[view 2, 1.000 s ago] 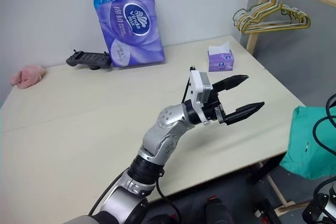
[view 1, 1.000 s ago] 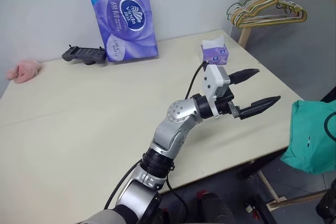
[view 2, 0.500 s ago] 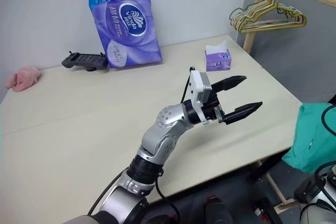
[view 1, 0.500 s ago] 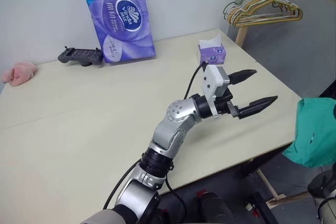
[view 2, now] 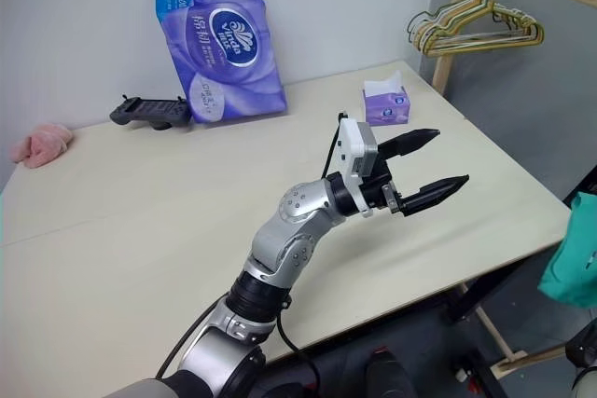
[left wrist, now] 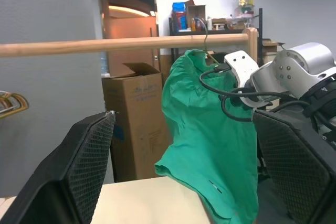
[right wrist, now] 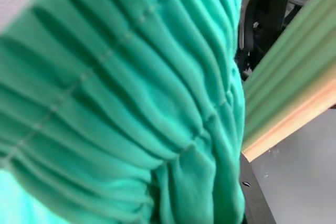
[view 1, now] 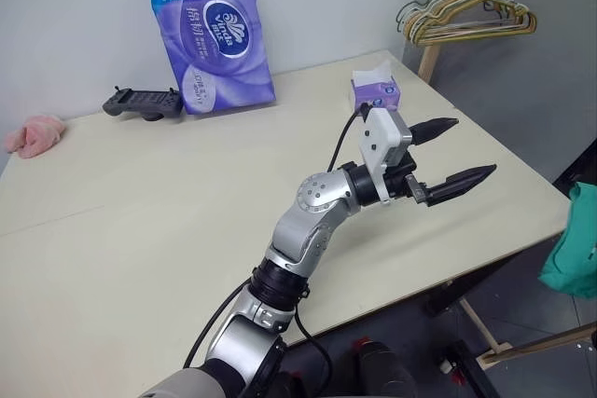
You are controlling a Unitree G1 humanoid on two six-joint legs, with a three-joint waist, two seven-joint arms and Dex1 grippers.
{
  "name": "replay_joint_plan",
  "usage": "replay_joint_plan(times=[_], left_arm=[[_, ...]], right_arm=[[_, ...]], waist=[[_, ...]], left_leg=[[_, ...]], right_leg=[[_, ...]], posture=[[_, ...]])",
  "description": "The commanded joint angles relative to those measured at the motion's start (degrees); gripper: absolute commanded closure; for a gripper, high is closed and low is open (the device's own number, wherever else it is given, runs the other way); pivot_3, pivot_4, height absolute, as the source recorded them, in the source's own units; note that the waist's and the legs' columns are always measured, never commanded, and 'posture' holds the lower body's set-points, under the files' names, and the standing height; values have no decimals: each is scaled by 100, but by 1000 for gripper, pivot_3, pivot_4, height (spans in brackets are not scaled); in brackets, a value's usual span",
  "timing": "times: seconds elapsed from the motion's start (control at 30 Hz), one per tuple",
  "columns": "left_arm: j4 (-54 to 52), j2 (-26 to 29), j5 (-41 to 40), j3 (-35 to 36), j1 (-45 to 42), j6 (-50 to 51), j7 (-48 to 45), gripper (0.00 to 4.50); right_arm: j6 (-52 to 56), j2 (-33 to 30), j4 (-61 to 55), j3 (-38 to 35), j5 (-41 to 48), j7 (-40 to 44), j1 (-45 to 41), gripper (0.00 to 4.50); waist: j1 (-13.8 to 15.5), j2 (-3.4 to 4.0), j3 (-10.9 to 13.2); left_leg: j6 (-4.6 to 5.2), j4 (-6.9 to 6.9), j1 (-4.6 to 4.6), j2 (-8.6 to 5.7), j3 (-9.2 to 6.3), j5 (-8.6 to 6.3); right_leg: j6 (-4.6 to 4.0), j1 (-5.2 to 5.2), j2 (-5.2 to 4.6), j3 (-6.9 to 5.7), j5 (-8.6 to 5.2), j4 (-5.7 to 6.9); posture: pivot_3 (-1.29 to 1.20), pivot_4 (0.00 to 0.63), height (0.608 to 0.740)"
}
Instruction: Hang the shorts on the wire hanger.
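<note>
— Shorts (left wrist: 210,145): where are they hanging?
— At the right edge of the head views, off the table (view 1: 168,221), bunched against my right gripper, whose fingers are clamping shut.
— And your left gripper (view 1: 450,155)?
— It's hovering mid-frame over the table, fingers spread wide, holding nothing.

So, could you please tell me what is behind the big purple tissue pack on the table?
The purple tissue pack stands against the grey wall; anything between the two is covered.

Left hand (view 2: 437,157) wide open above table (view 2: 140,221), shorts (view 2: 576,263) off its edge.
</note>
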Motion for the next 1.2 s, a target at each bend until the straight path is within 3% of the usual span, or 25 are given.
replay_joint_plan(times=[0.03, 0.37, 0.87, 1.0, 1.2], left_arm=[[-218, 6, -13, 54, -83, -25, 15, 68], [-245, 82, 0, 47, -102, -7, -6, 68], [-242, 103, -2, 62, -109, -27, 11, 68], [-242, 114, -9, 68, -119, -24, -4, 0], [-263, 113, -9, 61, -124, -24, -1, 0]], right_arm=[[-234, 56, -203, -199, 170, -204, -371, 4500], [284, 852, -657, -591, 626, -400, -914, 4500], [318, 583, -212, -763, 628, -809, -1114, 4500], [289, 565, -182, -688, 649, -793, -1103, 3391], [413, 692, -415, -655, 628, -793, -978, 1312]], waist=[[-3, 0, 0], [13, 4, 1], [28, 4, 2], [30, 3, 3], [34, 4, 3]], left_leg=[[0, 0, 0, 0, 1, 0], [-1, 5, 7, 0, -10, 0], [2, 4, 6, -2, -9, -2], [2, 4, 6, -2, -9, -2], [2, 4, 5, -2, -11, -2]], right_leg=[[1, 0, 0, 1, 0, 0], [5, 0, -3, 9, 3, -2], [5, 0, -5, 8, 3, -4], [5, 0, -5, 7, 2, -4], [6, 0, -4, 6, 2, -4]], posture=[[-340, 124, 740], [-330, 125, 740], [-323, 124, 740], [-321, 123, 740], [-314, 116, 740]])
